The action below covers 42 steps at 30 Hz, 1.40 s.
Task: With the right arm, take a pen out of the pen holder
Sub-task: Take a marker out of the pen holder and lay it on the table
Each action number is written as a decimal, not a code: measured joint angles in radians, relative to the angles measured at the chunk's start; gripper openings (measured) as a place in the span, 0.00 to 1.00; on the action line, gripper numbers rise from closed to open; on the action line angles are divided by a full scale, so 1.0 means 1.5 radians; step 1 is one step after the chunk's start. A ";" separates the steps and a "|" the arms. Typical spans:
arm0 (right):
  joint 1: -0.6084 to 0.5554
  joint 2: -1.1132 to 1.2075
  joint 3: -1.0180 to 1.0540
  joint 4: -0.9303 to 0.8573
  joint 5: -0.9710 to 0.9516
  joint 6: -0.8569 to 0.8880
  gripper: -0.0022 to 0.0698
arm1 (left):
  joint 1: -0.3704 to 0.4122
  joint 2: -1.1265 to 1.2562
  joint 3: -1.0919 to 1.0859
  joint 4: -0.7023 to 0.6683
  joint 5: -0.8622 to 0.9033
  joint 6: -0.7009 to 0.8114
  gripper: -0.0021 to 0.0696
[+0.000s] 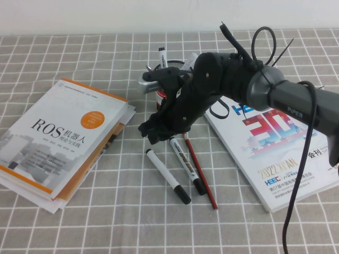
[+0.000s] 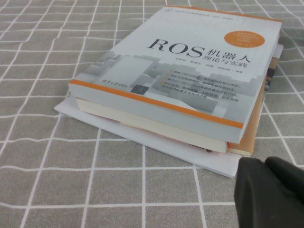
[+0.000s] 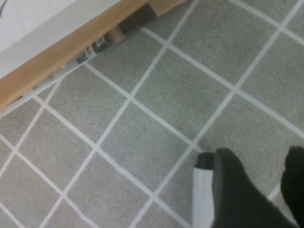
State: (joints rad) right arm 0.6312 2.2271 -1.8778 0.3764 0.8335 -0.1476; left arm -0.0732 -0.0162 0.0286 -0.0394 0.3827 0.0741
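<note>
The mesh pen holder (image 1: 170,67) stands at the back, mostly hidden behind my right arm, with a white marker (image 1: 162,55) sticking up from it. My right gripper (image 1: 153,131) hangs low over the cloth in front of the holder. It is open, and only bare cloth shows between its fingers (image 3: 232,190). A white marker with a dark end (image 3: 203,199) lies on the cloth just outside one finger. Two white markers (image 1: 168,176) (image 1: 186,165) and a red pencil (image 1: 200,172) lie on the cloth near the gripper. My left gripper (image 2: 270,190) hovers beside the book stack, its fingers together.
A stack of books topped by a ROS book (image 1: 63,137) (image 2: 190,80) lies on the left; its edge (image 3: 71,52) is close to my right gripper. A magazine (image 1: 275,153) lies on the right under my right arm. Checked cloth covers the table.
</note>
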 joint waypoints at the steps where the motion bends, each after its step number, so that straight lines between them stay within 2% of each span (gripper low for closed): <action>1: 0.000 0.000 0.000 -0.004 0.001 0.000 0.31 | 0.000 0.000 0.000 0.000 0.000 0.000 0.02; 5: 0.004 -0.028 0.013 -0.029 0.007 0.000 0.30 | 0.000 0.000 0.000 0.000 0.000 0.000 0.02; 8: 0.013 -0.101 0.062 -0.057 -0.018 0.008 0.26 | 0.000 0.000 0.000 0.000 0.000 0.000 0.02; 13: 0.024 -0.284 0.230 -0.077 -0.097 0.013 0.09 | 0.000 0.000 0.000 0.000 0.000 0.000 0.02; 16: 0.024 -0.387 0.310 -0.084 -0.103 0.013 0.04 | 0.000 0.000 0.000 0.000 0.000 0.000 0.02; 26: 0.024 -0.693 0.510 -0.085 -0.056 0.027 0.01 | 0.000 0.000 0.000 0.000 0.000 0.000 0.02; 30: 0.024 -0.778 0.554 -0.085 0.034 0.027 0.01 | 0.000 0.000 0.000 0.000 0.000 0.000 0.02; 37: 0.024 -0.844 0.561 -0.127 0.211 0.027 0.01 | 0.000 0.000 0.000 0.000 0.000 0.000 0.02; 42: 0.024 -0.845 0.601 -0.173 0.195 0.027 0.01 | 0.000 0.000 0.000 0.000 0.000 0.000 0.02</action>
State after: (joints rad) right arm 0.6678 0.9592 -0.9759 0.1167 1.1264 -0.1069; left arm -0.0732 -0.0162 0.0286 -0.0394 0.3827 0.0741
